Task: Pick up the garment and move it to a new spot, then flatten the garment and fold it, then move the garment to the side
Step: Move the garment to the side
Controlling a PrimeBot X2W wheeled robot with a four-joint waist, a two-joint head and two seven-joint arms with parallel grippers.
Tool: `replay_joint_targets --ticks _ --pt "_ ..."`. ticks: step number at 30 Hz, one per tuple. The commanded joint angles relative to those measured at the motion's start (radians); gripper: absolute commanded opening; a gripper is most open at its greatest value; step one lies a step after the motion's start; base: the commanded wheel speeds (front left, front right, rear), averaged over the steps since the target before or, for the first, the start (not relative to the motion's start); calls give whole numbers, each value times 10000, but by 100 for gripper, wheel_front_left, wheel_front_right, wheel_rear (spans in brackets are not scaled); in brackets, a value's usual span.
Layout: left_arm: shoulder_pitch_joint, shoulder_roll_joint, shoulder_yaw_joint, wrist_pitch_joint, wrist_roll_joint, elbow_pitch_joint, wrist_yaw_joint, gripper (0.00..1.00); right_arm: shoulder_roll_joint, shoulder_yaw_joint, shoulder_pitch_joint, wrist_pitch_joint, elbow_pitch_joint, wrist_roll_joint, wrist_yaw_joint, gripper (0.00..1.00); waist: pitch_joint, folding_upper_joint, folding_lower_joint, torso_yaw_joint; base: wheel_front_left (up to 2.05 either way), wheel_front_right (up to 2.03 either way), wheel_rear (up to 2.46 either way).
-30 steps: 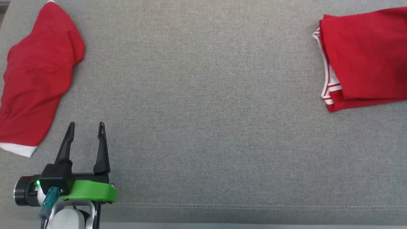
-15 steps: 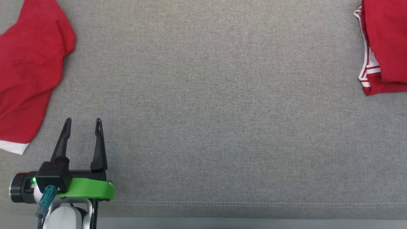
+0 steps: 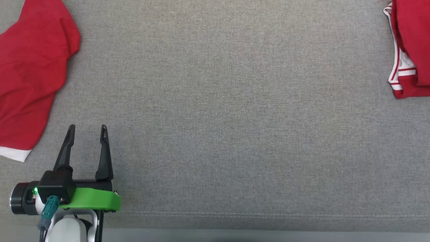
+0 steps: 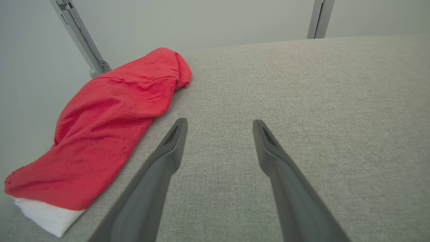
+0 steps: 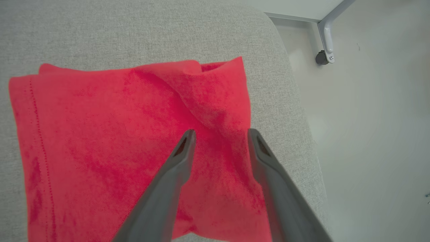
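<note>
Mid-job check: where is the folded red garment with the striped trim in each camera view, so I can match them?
Head view: the folded red garment sits at the upper right corner, cut by the edge.
Right wrist view: the garment lies centre-left, beneath the open right gripper.
Left wrist view: looks at the crumpled red garment instead.
Shared landmark: the grey fabric surface.
</note>
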Motion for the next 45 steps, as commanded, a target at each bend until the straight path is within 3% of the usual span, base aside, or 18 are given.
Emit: replay_joint_targets --ticks 1,10,20,28,37,45 --pt "-123 4 -2 -25 30 -6 22 100 -24 34 -93 -186 42 -146 -14 100 -4 -1 0 -5 0 0 0" --pt "-113 -31 40 -25 20 66 51 100 197 -18 76 -1331 -273 -136 -14 100 -222 -1 0 -80 0 0 0" --pt "299 -127 166 -25 -108 124 86 100 655 -290 1721 -5392 -1923 423 -14 100 -1339 -1 0 -341 0 0 0" --pt "740 -165 291 -25 -137 162 85 100 1258 -696 3313 -6779 -2615 709 -14 100 -2250 -1 0 -634 0 0 0" --pt "1021 -200 308 -25 -171 170 85 100 1891 -3554 5399 -6814 -4498 -914 -14 100 -2938 -1 0 -884 0 0 0" --pt "1304 -192 358 -25 -136 238 34 100 3121 -5841 8142 -6815 -6387 -2945 -15 100 -3534 -1 0 -916 0 0 0"
